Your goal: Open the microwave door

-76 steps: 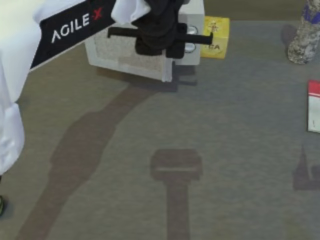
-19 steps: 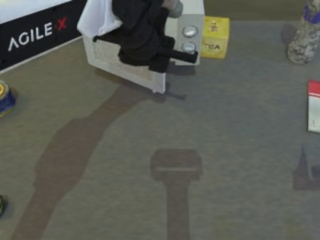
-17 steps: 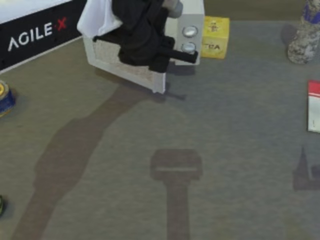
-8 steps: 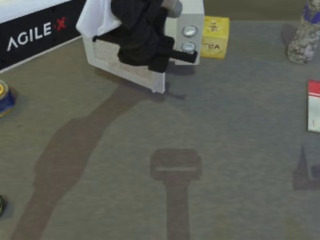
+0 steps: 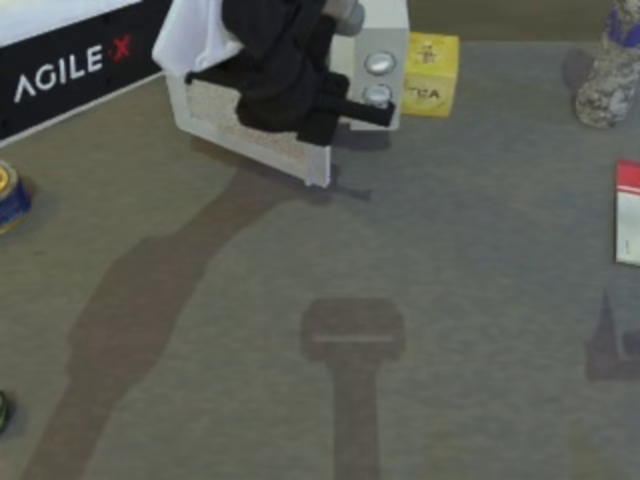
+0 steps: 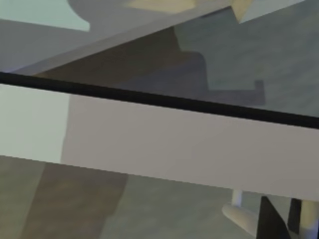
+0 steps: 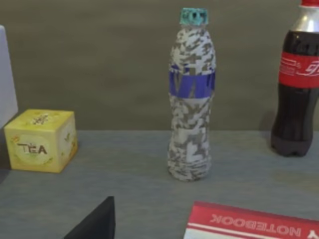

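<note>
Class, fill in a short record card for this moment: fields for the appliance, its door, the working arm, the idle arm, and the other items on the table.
appliance: small white boxy microwave with two silver knobs, far side of table
door: white microwave door with grey mesh window, swung partly open
working arm: left gripper over the door's top edge
idle arm: right gripper, not in the top view
other items: yellow tea box beside the microwave; camouflage bottle; cola bottle; red notebook; round tin at left

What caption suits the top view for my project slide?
Left gripper at the small white boxy microwave, its white mesh-windowed door swung partly open, beside a yellow tea box.
</note>
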You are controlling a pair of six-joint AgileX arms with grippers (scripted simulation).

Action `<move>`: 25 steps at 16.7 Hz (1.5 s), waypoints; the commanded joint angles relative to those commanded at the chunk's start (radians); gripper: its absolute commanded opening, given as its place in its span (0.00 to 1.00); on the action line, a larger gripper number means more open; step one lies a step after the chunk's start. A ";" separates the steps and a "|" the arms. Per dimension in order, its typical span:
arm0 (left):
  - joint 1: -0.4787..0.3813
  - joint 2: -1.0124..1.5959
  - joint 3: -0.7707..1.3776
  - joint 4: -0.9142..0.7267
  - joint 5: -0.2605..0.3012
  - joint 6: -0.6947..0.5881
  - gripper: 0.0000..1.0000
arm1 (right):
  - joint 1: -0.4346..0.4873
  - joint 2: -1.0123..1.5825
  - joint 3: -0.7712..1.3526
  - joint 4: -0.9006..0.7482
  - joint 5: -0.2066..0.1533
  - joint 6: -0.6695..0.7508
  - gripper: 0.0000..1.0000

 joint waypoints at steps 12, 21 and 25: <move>0.030 -0.077 -0.109 0.039 0.068 0.117 0.00 | 0.000 0.000 0.000 0.000 0.000 0.000 1.00; 0.030 -0.078 -0.110 0.039 0.068 0.118 0.00 | 0.000 0.000 0.000 0.000 0.000 0.000 1.00; 0.030 -0.078 -0.110 0.039 0.068 0.118 0.00 | 0.000 0.000 0.000 0.000 0.000 0.000 1.00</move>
